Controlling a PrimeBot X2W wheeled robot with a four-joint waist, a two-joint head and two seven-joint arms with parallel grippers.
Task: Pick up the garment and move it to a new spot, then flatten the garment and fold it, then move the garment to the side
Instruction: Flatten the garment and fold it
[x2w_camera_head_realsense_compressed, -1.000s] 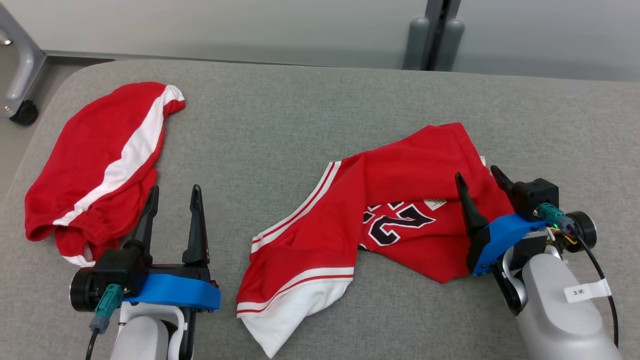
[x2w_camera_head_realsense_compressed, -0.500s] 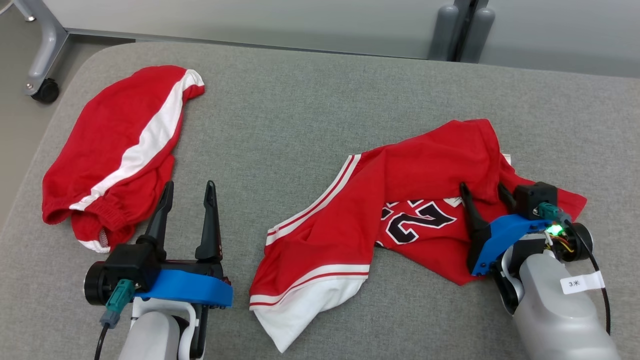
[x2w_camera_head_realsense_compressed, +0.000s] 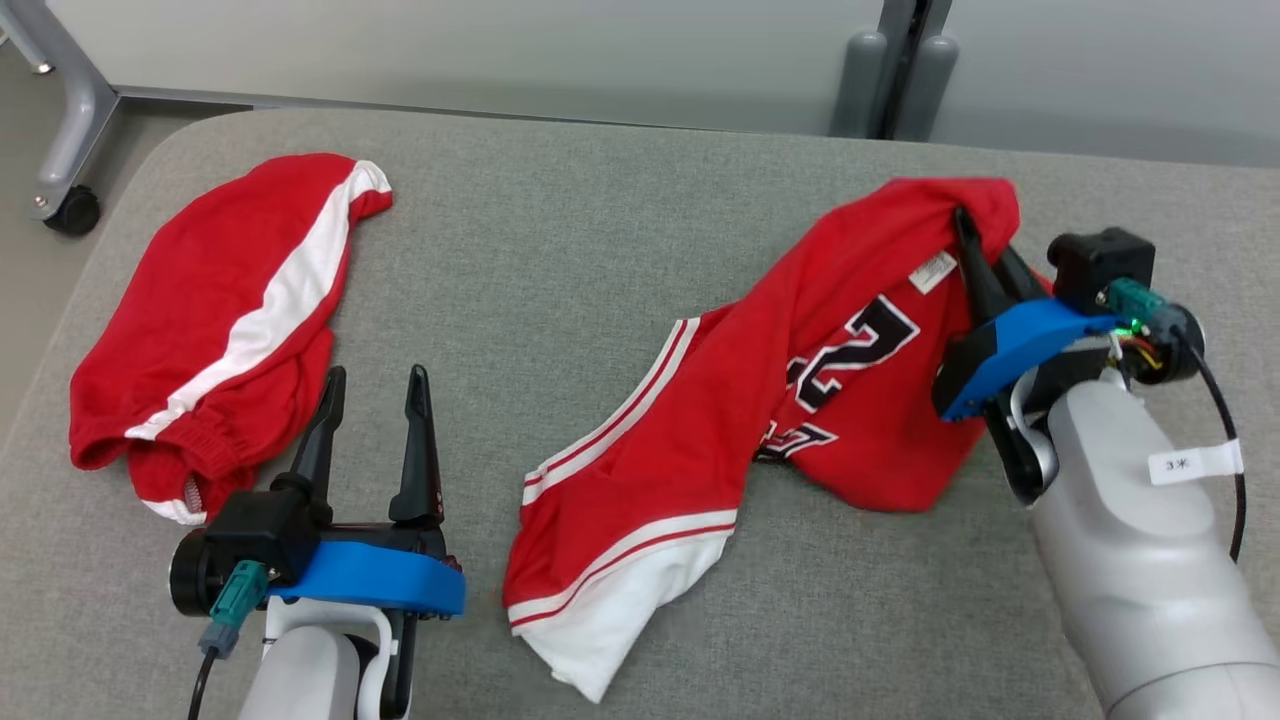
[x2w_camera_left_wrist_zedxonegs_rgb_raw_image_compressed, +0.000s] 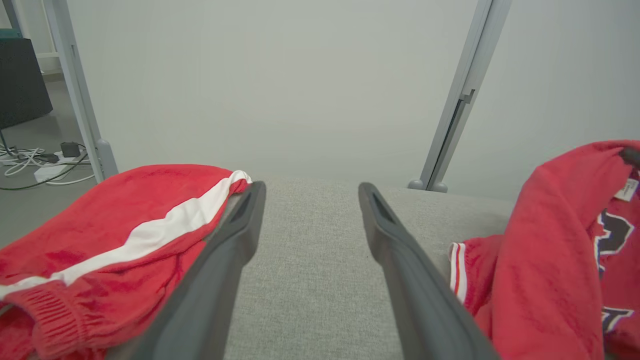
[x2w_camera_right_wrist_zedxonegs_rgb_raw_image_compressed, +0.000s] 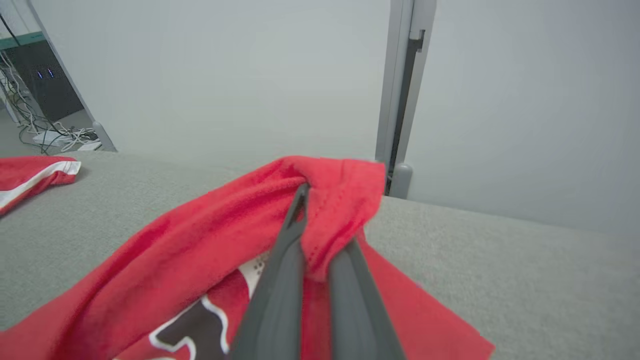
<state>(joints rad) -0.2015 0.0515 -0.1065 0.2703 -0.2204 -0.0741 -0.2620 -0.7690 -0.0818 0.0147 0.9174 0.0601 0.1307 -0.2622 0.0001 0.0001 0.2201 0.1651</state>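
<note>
We were at the first step, picking up the jersey (x2w_camera_head_realsense_compressed: 800, 400). Our right gripper (x2w_camera_head_realsense_compressed: 978, 232) had its fingers pinched shut on a fold at the jersey's far right end. That end hung raised off the grey table (x2w_camera_head_realsense_compressed: 600, 240) while the rest lay on it, right of the middle. Our left gripper (x2w_camera_head_realsense_compressed: 376, 375) hovered at the near left with its fingers spread wide and holding nothing, just beside the red shorts (x2w_camera_head_realsense_compressed: 220, 300) and apart from the jersey. The jersey's long axis ran on a slant, from the white-trimmed end nearest us, a little right of the left gripper, up to the pinched end at the far right, which pointed toward the wall; the black number faced up. As we judged it, the next move called for laying the pinched end back down on the jersey, then letting it go.
</note>
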